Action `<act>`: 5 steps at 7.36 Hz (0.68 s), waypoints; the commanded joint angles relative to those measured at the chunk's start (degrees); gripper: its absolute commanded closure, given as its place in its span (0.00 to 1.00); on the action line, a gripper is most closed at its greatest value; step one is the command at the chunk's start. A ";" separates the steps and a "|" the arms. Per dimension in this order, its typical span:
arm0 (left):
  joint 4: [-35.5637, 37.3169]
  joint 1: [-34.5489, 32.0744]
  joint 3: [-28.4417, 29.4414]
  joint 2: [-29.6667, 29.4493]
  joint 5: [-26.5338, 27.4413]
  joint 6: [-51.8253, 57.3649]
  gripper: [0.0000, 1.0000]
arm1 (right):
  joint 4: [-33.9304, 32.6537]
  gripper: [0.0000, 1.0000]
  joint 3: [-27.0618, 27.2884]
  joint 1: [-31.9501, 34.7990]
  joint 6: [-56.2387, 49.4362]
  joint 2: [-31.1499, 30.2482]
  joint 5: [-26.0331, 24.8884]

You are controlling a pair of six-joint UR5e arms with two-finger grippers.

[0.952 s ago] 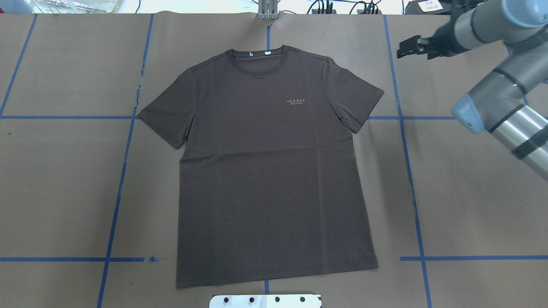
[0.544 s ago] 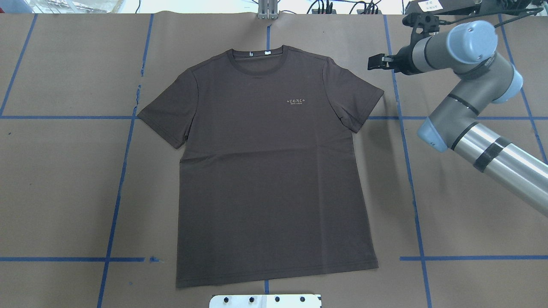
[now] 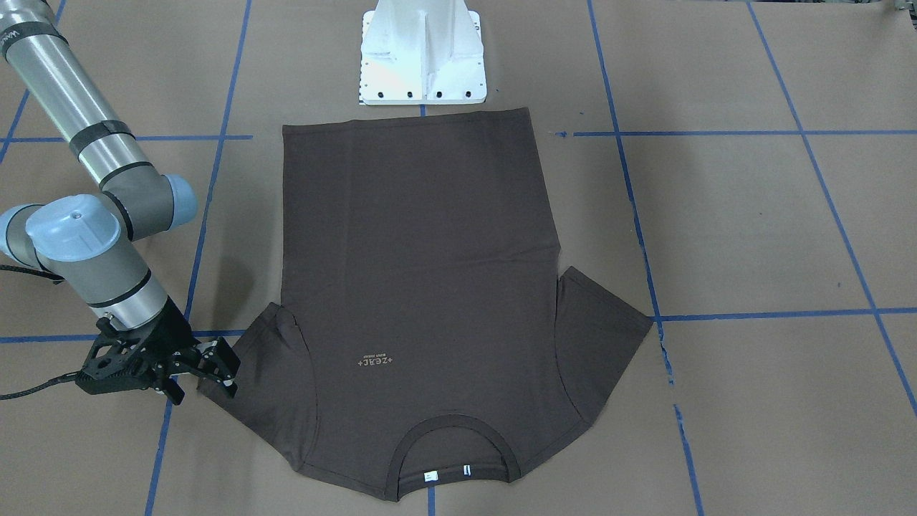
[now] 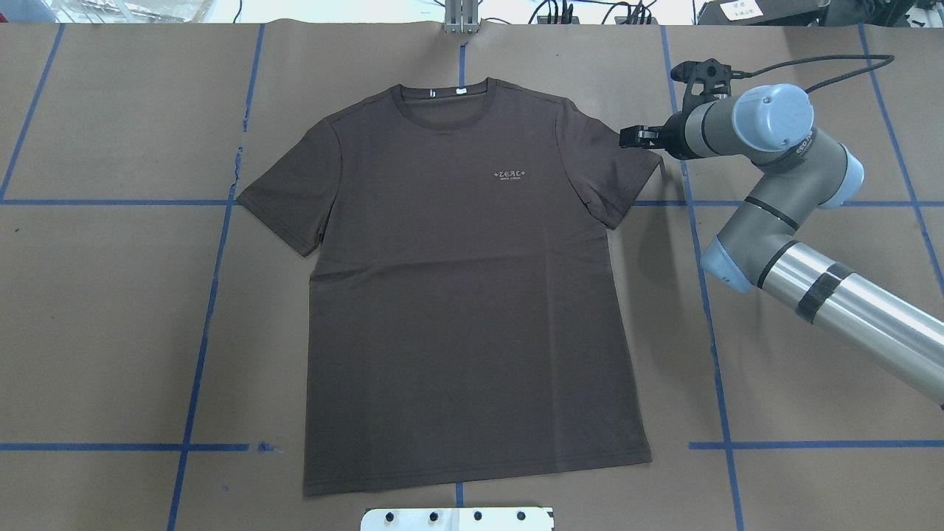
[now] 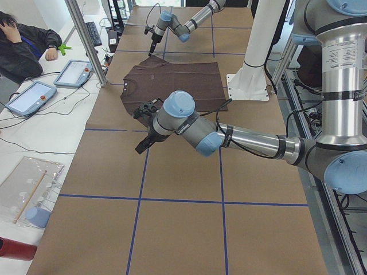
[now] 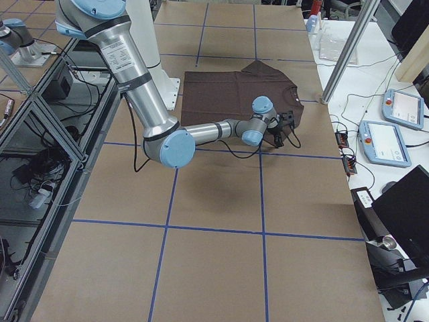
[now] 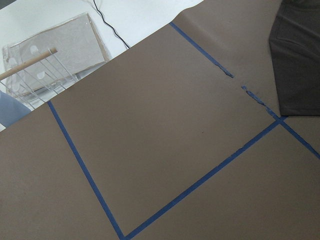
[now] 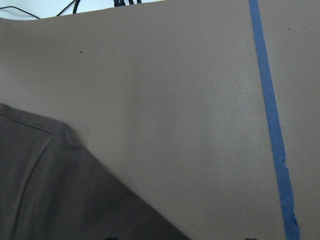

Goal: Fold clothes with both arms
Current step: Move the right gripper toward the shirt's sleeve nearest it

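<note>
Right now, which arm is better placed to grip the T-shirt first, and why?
Right. The right gripper sits at a sleeve edge of the T-shirt; the left gripper hangs over bare paper, clear of the sleeves.

a table [image 4: 96, 324] covered in brown paper, gridded with blue tape lines [image 4: 110, 447], carried a flat dark brown short-sleeved t-shirt [image 4: 457, 295] and a white metal pedestal base [image 3: 423, 50].

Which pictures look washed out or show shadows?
Right wrist view: the paper looks pale, washed out beside the T-shirt. Front-facing view: the white pedestal glares; the right arm casts a soft shadow. Overhead view: the far strip is overexposed.
</note>
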 commanded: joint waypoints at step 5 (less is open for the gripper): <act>0.00 0.00 0.12 -0.09 0.00 0.03 0.00 | 0.01 0.12 -0.40 -0.88 0.01 -0.39 -1.95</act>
